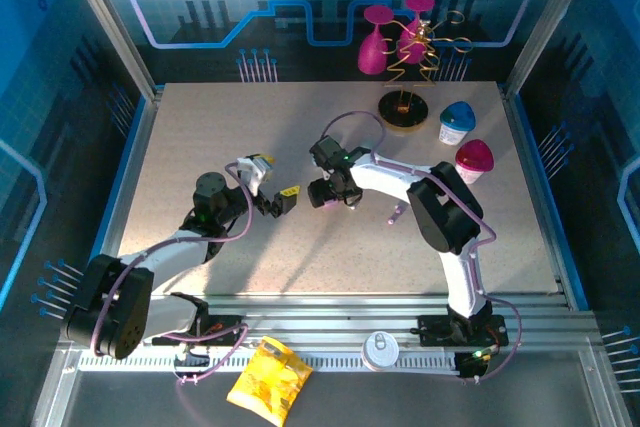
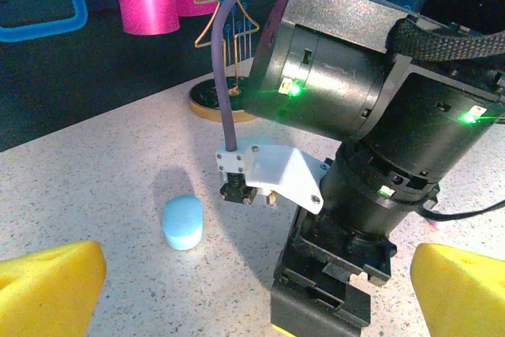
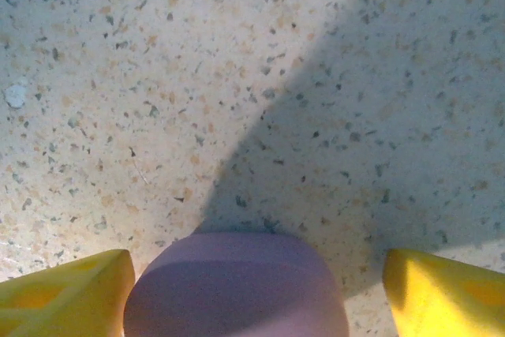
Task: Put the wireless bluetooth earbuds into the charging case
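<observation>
From above, the left pincer (image 1: 277, 176) is seen over the middle of the desk (image 1: 200, 137), its yellow tips spread wide with nothing between them. The right pincer (image 1: 328, 197) is pointed down just beside it. A small purple bud (image 1: 397, 212) lies on the desk close by the right arm (image 1: 440, 212), apart from both pincers. A gold wire tree (image 1: 405, 97) is stood at the back right. In the left wrist view, the yellow tips of the left pincer (image 2: 254, 293) are seen at the two lower corners, fully apart and holding nothing. The right arm (image 2: 355, 116) is set ahead, between them. A pale blue lump (image 2: 182, 222) lies untouched on the desk (image 2: 95, 163) beside it; whether it is a bud or a case cannot be told. In the right wrist view, the right pincer (image 3: 254, 293) is held low over the desk (image 3: 237, 76), jaws wide, with a rounded purple case (image 3: 237, 282) between them. One tip is just beside the case and a clear gap is left at the other, so it is not gripped.
</observation>
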You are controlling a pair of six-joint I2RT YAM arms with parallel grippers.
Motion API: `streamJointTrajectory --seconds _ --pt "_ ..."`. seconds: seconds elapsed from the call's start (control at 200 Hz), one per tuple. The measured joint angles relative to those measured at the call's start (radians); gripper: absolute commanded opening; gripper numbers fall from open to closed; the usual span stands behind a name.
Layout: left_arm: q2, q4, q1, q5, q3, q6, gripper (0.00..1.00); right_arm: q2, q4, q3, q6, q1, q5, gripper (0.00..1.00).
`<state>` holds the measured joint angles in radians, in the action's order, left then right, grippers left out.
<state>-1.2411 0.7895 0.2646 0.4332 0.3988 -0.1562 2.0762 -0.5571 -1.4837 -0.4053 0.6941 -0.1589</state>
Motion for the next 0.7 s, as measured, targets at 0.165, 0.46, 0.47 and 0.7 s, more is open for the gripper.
streamJointTrajectory --seconds 0.165,0.46,0.47,0.7 --pt "0.0 0.001 0.0 0.0 0.0 0.0 0.99 0.0 -0.026 0.0 0.02 0.021 -0.006 0.61" --pt "0.05 -0.056 -0.006 -0.098 0.005 0.028 0.99 -0.043 -0.027 0.054 0.349 0.027 0.091 0.57" --pt "0.053 -0.058 -0.008 -0.105 0.005 0.034 0.99 -0.048 -0.027 0.06 0.374 0.027 0.1 0.57" --pt "0.094 -0.092 -0.069 -0.233 0.005 0.117 0.99 -0.12 -0.076 0.132 0.764 0.041 0.247 0.57"
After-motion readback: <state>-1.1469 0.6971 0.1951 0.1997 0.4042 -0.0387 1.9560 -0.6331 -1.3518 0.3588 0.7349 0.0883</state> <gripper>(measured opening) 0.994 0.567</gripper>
